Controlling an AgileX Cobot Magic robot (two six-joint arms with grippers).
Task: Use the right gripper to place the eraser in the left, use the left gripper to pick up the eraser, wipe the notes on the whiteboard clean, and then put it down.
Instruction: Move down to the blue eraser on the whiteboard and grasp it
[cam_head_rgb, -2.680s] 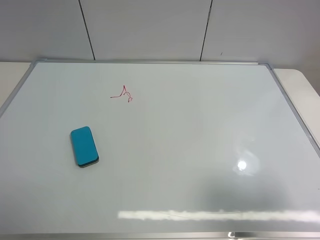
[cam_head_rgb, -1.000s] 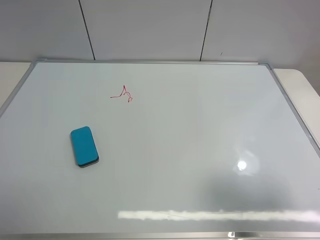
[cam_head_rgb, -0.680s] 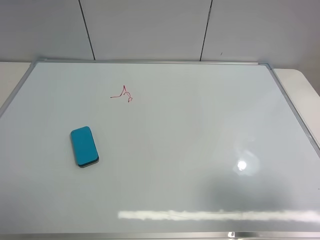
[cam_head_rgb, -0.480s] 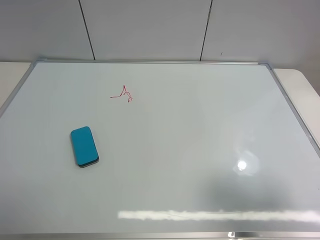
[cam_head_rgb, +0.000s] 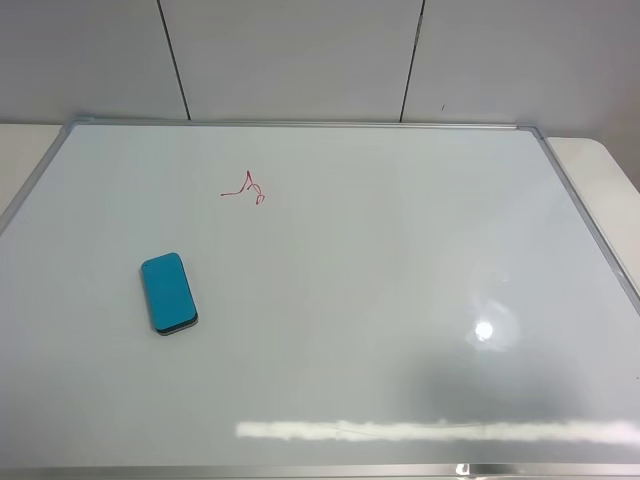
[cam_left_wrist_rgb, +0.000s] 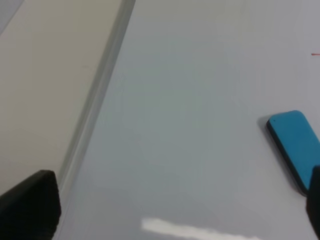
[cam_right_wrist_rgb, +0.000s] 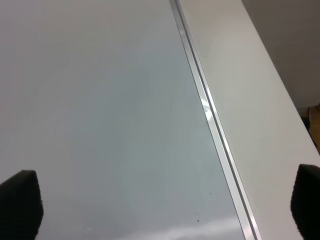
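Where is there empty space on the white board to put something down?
The whole right half of the glossy white silver-framed board is bare, from the small red marker squiggle across to the right frame. The near strip is free too. Only the left part is busier: the teal-blue rectangular eraser lies there, nearer the camera than the squiggle.

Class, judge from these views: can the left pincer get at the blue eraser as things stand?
Probably yes. The eraser lies alone on the bare whiteboard, and the open left pincer has it in view beside one finger, nothing between.
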